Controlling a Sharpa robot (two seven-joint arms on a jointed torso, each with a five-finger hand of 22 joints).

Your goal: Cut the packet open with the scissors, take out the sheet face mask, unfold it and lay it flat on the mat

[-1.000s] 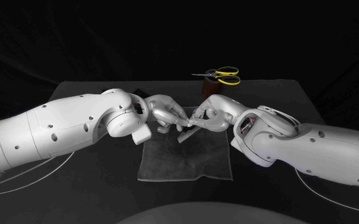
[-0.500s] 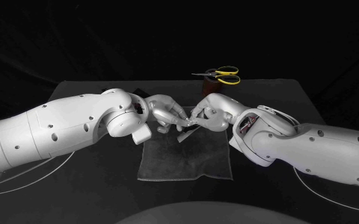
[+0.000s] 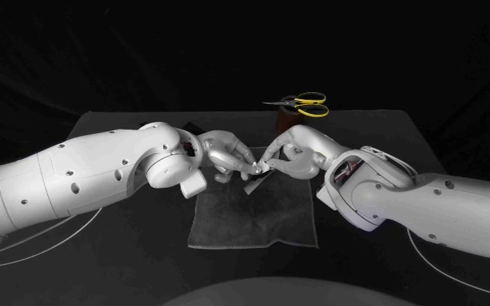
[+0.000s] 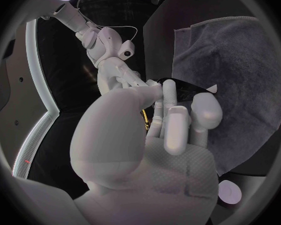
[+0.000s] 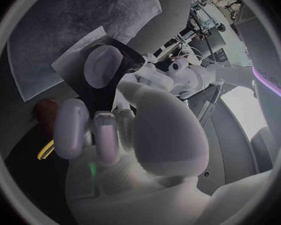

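— What colour are the scissors (image 3: 306, 103)?
— Yellow handles. Their holder (image 3: 285, 117) is dark red-brown.
— And the mat (image 3: 250, 214)?
— Plain grey, on the black counter (image 3: 143, 256). The packet (image 5: 129, 60) is black with a pale grey face. The left robot hand (image 3: 233, 156) and right robot hand (image 3: 291, 157) are both silver.

You see a fuzzy matt cloth mat (image 3: 250, 217), glossy dark packet (image 5: 102, 99), smooth silvery fingers (image 4: 172, 116), plastic-handled scissors (image 3: 304, 103), matt black desk (image 3: 153, 263).

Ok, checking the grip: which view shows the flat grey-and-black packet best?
The right wrist view: the packet faces the camera broadside. The head view shows a thin sliver; the left wrist view, a dark edge.
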